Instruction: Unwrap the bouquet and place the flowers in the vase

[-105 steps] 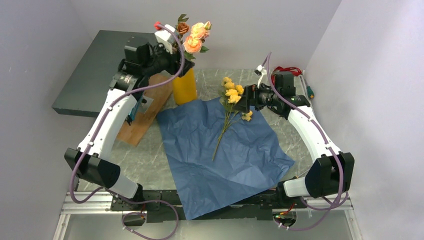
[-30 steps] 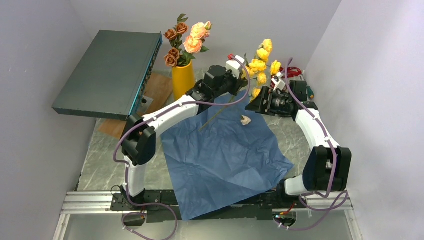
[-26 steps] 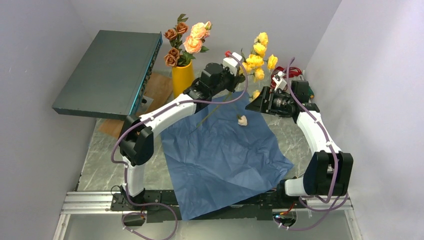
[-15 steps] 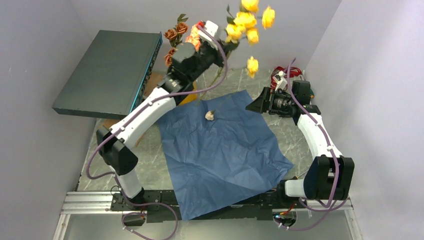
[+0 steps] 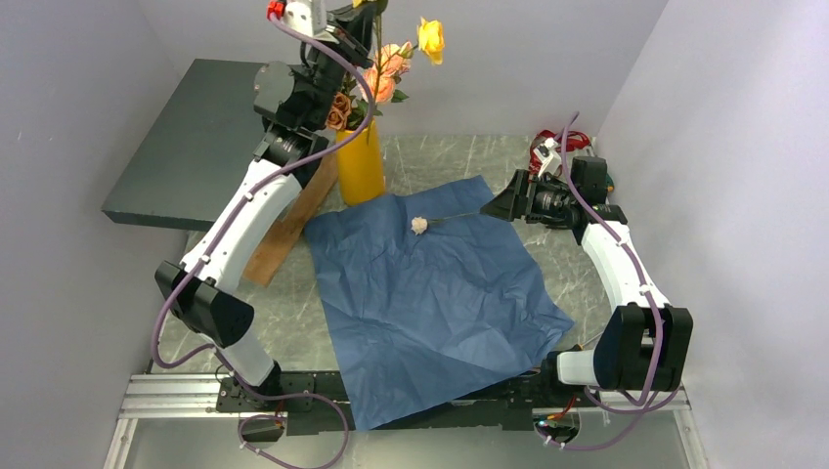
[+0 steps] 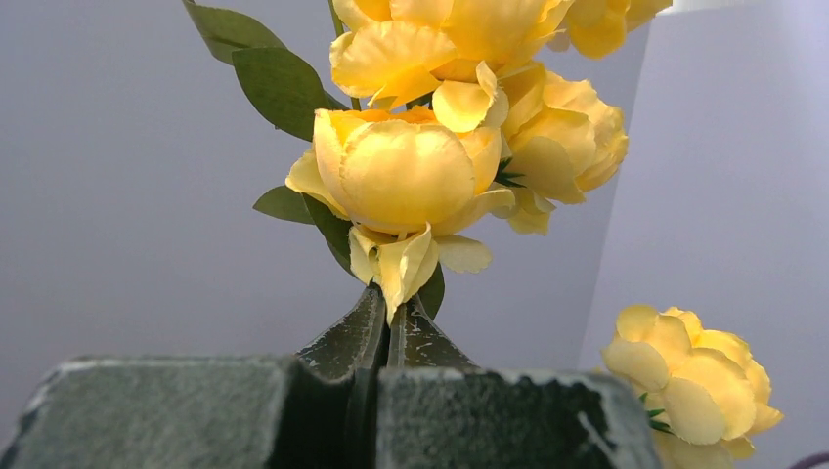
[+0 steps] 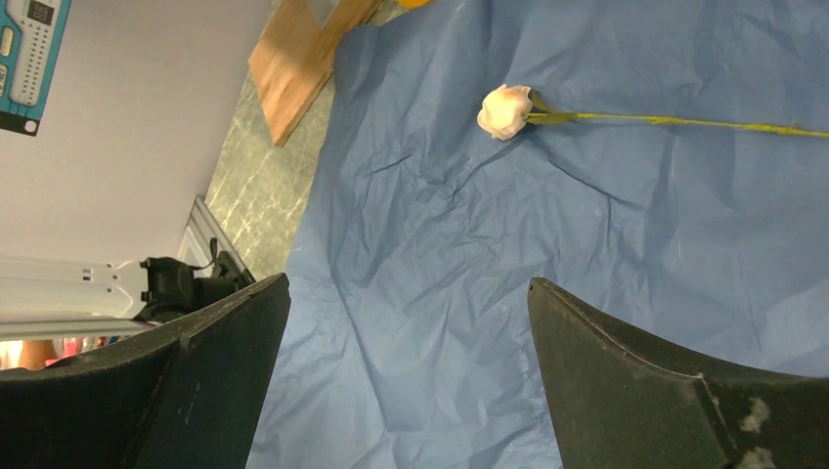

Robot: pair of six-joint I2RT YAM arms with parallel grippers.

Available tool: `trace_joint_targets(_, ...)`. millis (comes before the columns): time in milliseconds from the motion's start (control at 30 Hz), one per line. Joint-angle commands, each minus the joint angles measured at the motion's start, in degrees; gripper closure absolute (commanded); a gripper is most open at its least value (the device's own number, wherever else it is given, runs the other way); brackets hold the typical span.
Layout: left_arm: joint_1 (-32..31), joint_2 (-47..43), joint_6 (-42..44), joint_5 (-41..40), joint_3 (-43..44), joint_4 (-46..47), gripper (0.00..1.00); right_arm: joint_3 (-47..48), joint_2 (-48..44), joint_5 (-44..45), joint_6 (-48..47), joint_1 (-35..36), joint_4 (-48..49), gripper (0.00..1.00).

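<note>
My left gripper [image 5: 352, 15] is raised high above the orange-yellow vase [image 5: 360, 168] and is shut on the stem of a bunch of yellow roses [image 6: 406, 176]. In the top view only one yellow bloom [image 5: 431, 39] of that bunch shows. Peach and brown roses [image 5: 383, 78] stand in the vase. The bouquet's blue paper [image 5: 430, 293] lies spread flat on the table. One pale rose [image 5: 420, 226] lies on it, its stem [image 7: 675, 122] pointing toward my right gripper [image 5: 497, 207]. That gripper [image 7: 406, 293] hangs open over the paper's far right corner, holding nothing.
A dark grey box [image 5: 186, 147] lies at the back left, with a wooden board [image 5: 283, 225] leaning from under it near the vase. Red cables [image 5: 557, 145] sit at the back right behind the right arm. Walls close in on three sides.
My left arm swung up and to the left with the yellow roses, from over the paper to above the vase. The pale rose shifted left on the paper. The right arm barely moved.
</note>
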Motion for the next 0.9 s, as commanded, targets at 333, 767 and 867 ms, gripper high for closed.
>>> trace_joint_targets(333, 6.8, 3.2, -1.2, 0.2, 1.7, 15.5, 1.00, 1.3, -0.6, -1.0, -1.5, 0.1, 1.6, 0.05)
trace_joint_targets(767, 8.5, 5.3, -3.2, 1.0, -5.7, 18.5, 1.00, 3.1, 0.4, -0.6, -3.4, 0.1, -0.8, 0.05)
trace_joint_targets(867, 8.8, 3.3, -3.1, 0.4, -10.4, 18.3, 1.00, 3.5, 0.6, -0.5, -4.4, 0.0, -1.7, 0.05)
